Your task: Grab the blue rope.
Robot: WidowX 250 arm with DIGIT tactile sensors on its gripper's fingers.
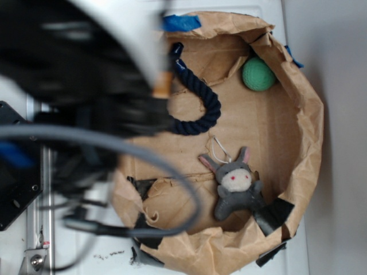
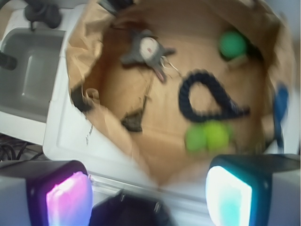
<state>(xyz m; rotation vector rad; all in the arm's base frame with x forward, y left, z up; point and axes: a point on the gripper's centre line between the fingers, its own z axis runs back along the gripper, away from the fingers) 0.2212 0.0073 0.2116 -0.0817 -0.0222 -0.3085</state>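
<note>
Brown crumpled paper forms the nest [image 1: 298,143] that carries your items; read places by its rim.

Item 1: the blue rope [image 2: 207,96]. Thick, dark navy, twisted, laid in a teardrop loop on the paper floor. In the exterior view it [image 1: 200,103] curves out from under the blurred arm toward the nest's middle, one bound end near the top rim.

Item 2: your pincer [image 2: 148,193]. The wrist view shows both pads spread wide, one glowing pink [image 2: 68,197], the other cyan [image 2: 228,190], at the bottom of that picture. Nothing sits between them and they touch nothing; the rope lies well apart, below the camera.

Item 3: grey plush bunny [image 1: 235,183], pink ears, pale face, lying flat on the paper near the lower right rim, apart from the rope.

Item 4: green ball [image 1: 258,74], tucked against the upper right wall of the nest.

Item 5: two lime-green round objects [image 2: 207,136], just beside the rope's loop in the wrist view; too blurred for you to tell what they are.

Item 6: bright blue tape scrap [image 1: 180,23] on the top rim.
</note>
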